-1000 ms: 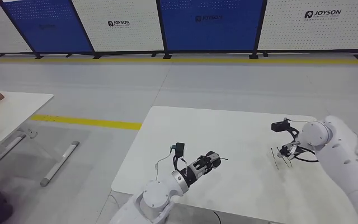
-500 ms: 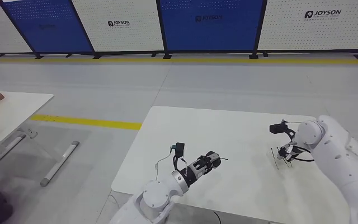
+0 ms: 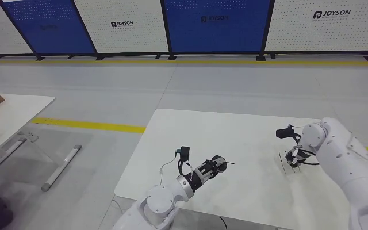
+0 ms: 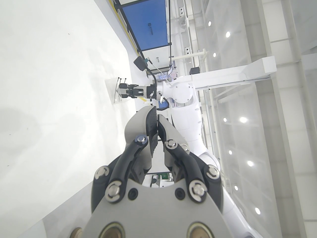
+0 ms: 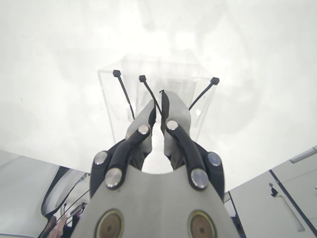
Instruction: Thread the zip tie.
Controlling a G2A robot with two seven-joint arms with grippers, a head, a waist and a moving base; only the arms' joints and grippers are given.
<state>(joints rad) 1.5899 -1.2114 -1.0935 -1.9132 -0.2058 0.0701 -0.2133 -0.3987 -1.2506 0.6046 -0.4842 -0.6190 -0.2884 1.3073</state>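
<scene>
The top view overlooks the whole desk [image 3: 241, 132] from afar. The left wrist view, close behind the left end effector [image 4: 157, 117], faces 3 o'clock, sharing the clear holder [image 4: 112, 92] with the right's.

Holder at the right of the table, grippers well apart.
Near the right edge of the table [image 3: 230, 129], a holder [image 5: 105, 100] with three zip ties [image 5: 123, 92] standing in it; right gripper [image 5: 158, 99] at the holder, middle zip tie [image 5: 148, 89] between its fingers; left gripper [image 4: 157, 115] over the near left.

black zip ties [image 5: 148, 90], clear box [image 5: 107, 100], white table [image 5: 49, 50]
</scene>
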